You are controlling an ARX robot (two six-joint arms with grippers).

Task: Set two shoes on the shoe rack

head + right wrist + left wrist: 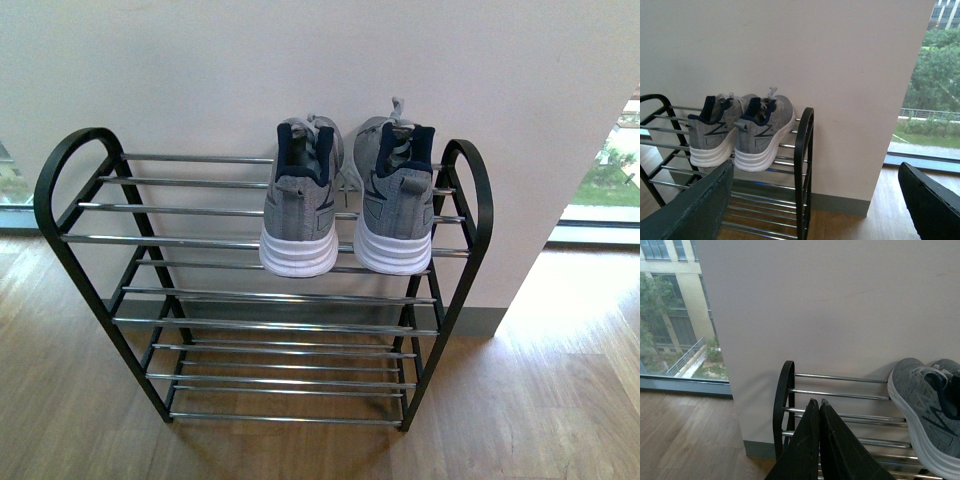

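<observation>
My left gripper (819,403) is shut tight with nothing in it. My right gripper (815,167) is wide open and holds nothing. In the front view, the left shoe (300,215) and the right shoe (398,205) sit side by side in the upper middle of the frame. They are on the top bars of the rack (43,195), at its right end, with heels toward me.
</observation>
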